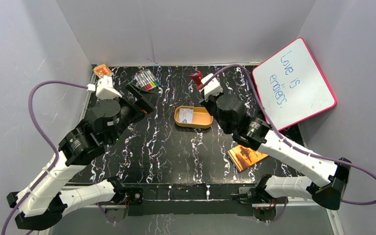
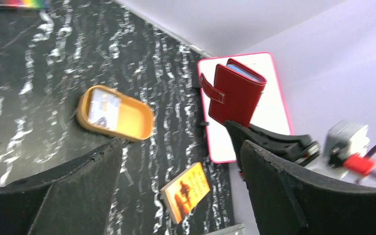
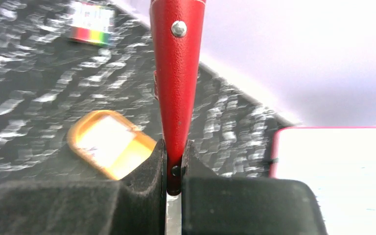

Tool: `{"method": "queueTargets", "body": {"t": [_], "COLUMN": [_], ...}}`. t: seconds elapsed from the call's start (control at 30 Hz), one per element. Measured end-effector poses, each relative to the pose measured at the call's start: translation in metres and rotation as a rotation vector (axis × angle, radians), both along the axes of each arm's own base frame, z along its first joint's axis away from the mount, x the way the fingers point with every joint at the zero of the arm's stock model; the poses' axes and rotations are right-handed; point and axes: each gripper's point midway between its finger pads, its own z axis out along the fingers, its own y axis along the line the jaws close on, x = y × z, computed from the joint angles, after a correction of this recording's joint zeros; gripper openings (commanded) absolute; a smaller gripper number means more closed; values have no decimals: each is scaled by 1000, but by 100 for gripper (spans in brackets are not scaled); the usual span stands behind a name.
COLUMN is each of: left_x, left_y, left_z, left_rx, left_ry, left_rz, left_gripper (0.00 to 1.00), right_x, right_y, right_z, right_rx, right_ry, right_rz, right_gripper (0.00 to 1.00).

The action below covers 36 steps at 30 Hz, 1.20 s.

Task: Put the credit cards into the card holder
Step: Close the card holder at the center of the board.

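Observation:
The card holder (image 1: 196, 78) is a dark red folded wallet with a closing tab, held upright above the table's far middle. My right gripper (image 3: 175, 166) is shut on its lower edge, and the wallet (image 3: 176, 73) rises straight from between the jaws. In the left wrist view the card holder (image 2: 235, 93) shows a pale bluish edge at its top. One pale credit card (image 1: 186, 115) lies in the orange oval tin (image 1: 194, 118), seen too as the card (image 2: 103, 107) and the card (image 3: 105, 139). My left gripper (image 2: 182, 144) is open with nothing in it, left of the wallet (image 1: 144, 98).
A pink-rimmed whiteboard (image 1: 293, 83) leans at the right wall. An orange booklet (image 1: 246, 156) lies at the near right under the right arm. A pack of coloured markers (image 1: 147, 81) and a small orange item (image 1: 103, 71) sit at the back left.

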Motion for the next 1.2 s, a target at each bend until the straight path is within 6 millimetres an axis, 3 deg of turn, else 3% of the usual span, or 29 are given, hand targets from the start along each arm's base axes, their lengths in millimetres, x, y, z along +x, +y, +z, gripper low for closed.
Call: {"method": "queueTargets", "body": {"t": [0.17,0.37,0.53,0.63,1.0,1.2], "left_x": [21,35,31,29,37,40], "left_y": [-40,-75,-87,-96,-141,-150], "left_z": [18,25,55,60,17,11], "left_rx": [-73,-111,-156,-169,-131,-164], "left_ry": [-82,-173,-284,-314,-214,-181], "left_rz": [-65,-147,-216,-262,-383,-389], "left_gripper": [89,90,91,91,86,67], "right_x": [14,-6,-23,-28,-33,-33], "right_y": [-26,-21,-18,-19,-21,-17], "right_z": [19,26,52,64,74,72], "right_rx": [-308,-617,-700,-713,-734,-740], "right_ry": [-405,-731,-882,-925,-962,-958], "right_rz": [-80,-38,-49,-70,-97,-96], "right_gripper": [0,0,0,0,0,0]}}
